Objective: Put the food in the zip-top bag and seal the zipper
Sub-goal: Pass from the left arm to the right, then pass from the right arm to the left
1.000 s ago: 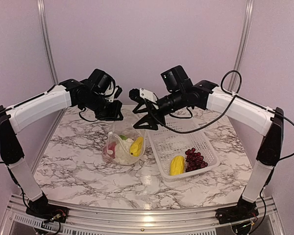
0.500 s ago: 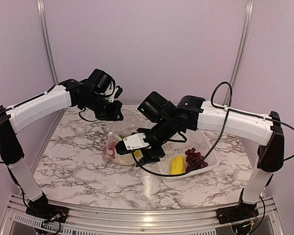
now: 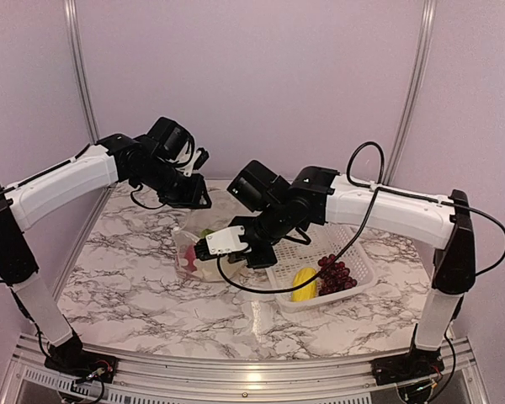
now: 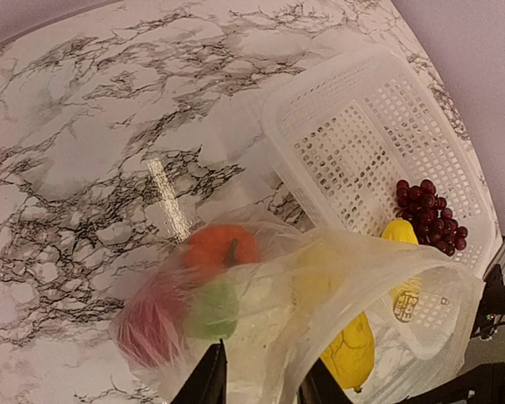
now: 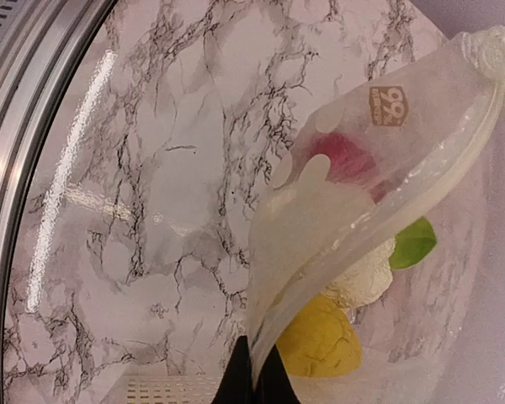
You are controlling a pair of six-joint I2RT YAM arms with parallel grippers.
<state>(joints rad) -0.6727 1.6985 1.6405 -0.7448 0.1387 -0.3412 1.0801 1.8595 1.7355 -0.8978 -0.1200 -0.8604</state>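
Only the right jaws pinch an edge of the zip-top bag (image 4: 265,316).

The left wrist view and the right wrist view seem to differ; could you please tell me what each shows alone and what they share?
Only the left wrist view shows the grapes and a yellow piece in the basket, plus the orange pumpkin inside the zip-top bag. Only the right wrist view shows the metal rail beside the marble table and the zipper clearly. Both show the bag, its red piece, green leaf, another yellow piece and the table.
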